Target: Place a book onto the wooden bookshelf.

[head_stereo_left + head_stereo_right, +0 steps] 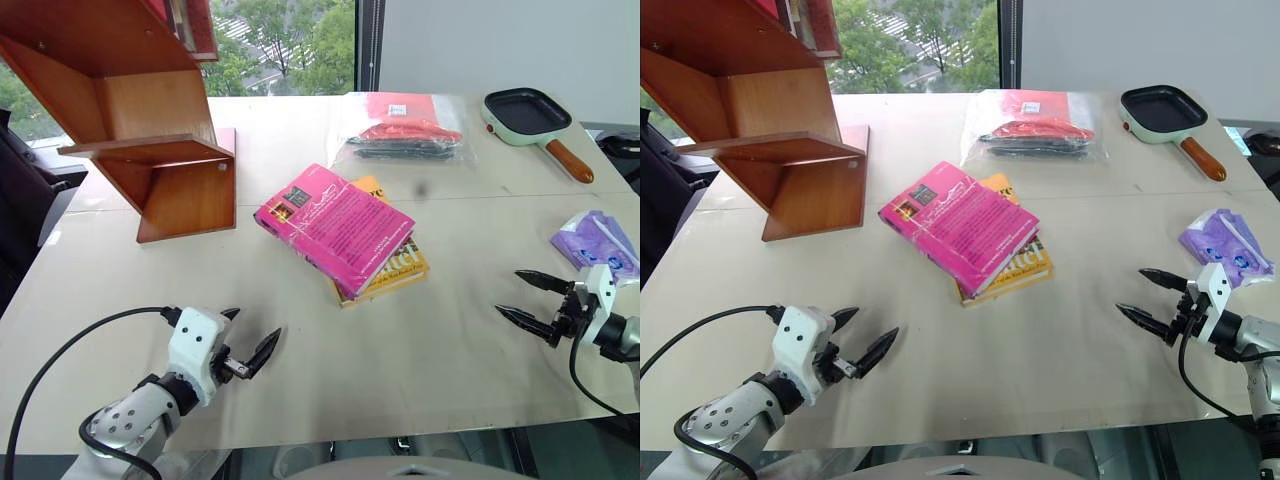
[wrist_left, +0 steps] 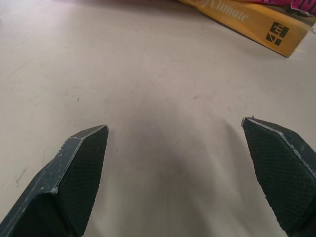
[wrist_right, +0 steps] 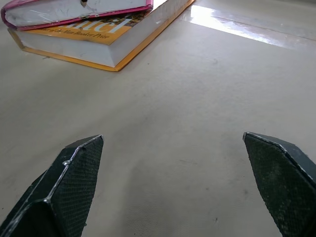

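Near the middle of the head view, on the pale table (image 1: 300,360): the pink book (image 1: 335,228), lying flat and slightly askew on top of the yellow book (image 1: 400,268), whose edge sticks out below and to the right. At upper left: the wooden bookshelf (image 1: 150,120), standing on the table, only a small gap from the pink book. At lower left: the left gripper (image 1: 248,340), fingers spread wide, nothing between them, low over bare table short of the books. At the right edge, just below mid-height: the right gripper (image 1: 527,297), likewise spread wide and empty, pointing toward the centre. Beside it, toward the right edge: a purple packet (image 1: 597,243). Along the top: a clear bag with red contents (image 1: 405,130) and a black pan with a wooden handle (image 1: 535,118)
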Controlling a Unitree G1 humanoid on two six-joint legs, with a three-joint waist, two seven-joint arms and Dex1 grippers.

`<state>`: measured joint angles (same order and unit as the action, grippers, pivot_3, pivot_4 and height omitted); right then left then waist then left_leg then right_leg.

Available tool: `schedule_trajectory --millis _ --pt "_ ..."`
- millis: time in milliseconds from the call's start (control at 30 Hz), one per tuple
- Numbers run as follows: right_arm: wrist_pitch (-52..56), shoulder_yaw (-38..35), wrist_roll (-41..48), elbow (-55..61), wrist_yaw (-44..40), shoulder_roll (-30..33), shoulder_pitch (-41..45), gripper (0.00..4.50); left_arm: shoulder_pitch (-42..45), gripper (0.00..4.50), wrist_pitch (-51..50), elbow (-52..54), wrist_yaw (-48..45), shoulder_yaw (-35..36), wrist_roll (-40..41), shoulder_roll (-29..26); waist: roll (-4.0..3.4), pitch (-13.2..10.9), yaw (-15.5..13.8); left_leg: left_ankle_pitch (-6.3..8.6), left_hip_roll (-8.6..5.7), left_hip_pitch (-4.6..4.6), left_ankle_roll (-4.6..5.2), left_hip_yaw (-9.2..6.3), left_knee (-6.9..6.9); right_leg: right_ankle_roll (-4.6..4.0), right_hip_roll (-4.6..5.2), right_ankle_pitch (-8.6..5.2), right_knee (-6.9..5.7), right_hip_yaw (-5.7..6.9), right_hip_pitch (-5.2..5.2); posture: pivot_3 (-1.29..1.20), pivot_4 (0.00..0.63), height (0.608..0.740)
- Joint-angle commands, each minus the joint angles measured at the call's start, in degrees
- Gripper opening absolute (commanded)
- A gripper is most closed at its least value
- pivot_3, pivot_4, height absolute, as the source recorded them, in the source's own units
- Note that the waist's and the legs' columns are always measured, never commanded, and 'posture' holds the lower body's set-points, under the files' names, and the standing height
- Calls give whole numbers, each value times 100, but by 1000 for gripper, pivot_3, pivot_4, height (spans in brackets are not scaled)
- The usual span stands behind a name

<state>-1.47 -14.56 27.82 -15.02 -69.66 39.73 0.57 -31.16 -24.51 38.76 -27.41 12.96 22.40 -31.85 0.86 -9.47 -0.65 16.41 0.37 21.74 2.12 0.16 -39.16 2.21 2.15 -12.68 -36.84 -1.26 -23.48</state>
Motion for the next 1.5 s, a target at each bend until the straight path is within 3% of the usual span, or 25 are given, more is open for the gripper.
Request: schedule_trajectory --millis 33,367,967,1067,1167,1267,1400,1500 --pt "-33 -232 128 40 -215 152 -74 4500 54 4454 353 -117 -119 -27 -52 133 -2 1 -1 0 0 0 0 0 0 0 0 0 0 0 0 0 150 735" --pt "108 -215 213 254 -228 222 -135 4500 209 4454 895 -519 -288 -221 -361 381 -9 5 7 0 3 -1 0 9 0 1 -6 0 0 -1 -1 0 150 735" --pt "204 -242 325 517 -149 173 -20 4500 544 4454 961 -763 -347 -281 -340 487 -9 5 -1 1 3 1 1 10 1 1 -3 0 0 1 -4 0 150 735" --pt "366 -251 464 851 -130 190 -39 4500 803 4454 559 -758 -245 -197 111 662 -10 5 -5 1 3 0 2 10 1 1 -3 0 0 1 -4 0 150 735" --pt "1150 -410 1369 1710 -74 167 13 4500 1089 4454 -452 -723 -120 -167 1125 896 -17 5 -3 1 6 2 2 5 1 2 -1 0 -1 4 -4 0 150 735" --pt "1674 -504 1783 2484 13 381 4 4500 1537 4454 -1461 -827 614 38 2664 1525 -14 6 -3 1 8 6 2 -2 0 14 9 7 -1 9 -5 0 150 735" --pt "1891 -625 1916 3010 37 552 -72 4500 2117 4454 -2119 -1114 1445 251 3899 2015 -8 7 -33 1 5 13 1 -26 -4 28 8 15 0 31 -1 0 150 735" --pt "2101 -877 2045 3457 143 737 -172 4500 3093 4454 -2262 -2130 2481 497 4777 2620 -9 8 -61 1 -3 13 1 -37 -5 27 -8 15 -1 35 3 0 150 735"
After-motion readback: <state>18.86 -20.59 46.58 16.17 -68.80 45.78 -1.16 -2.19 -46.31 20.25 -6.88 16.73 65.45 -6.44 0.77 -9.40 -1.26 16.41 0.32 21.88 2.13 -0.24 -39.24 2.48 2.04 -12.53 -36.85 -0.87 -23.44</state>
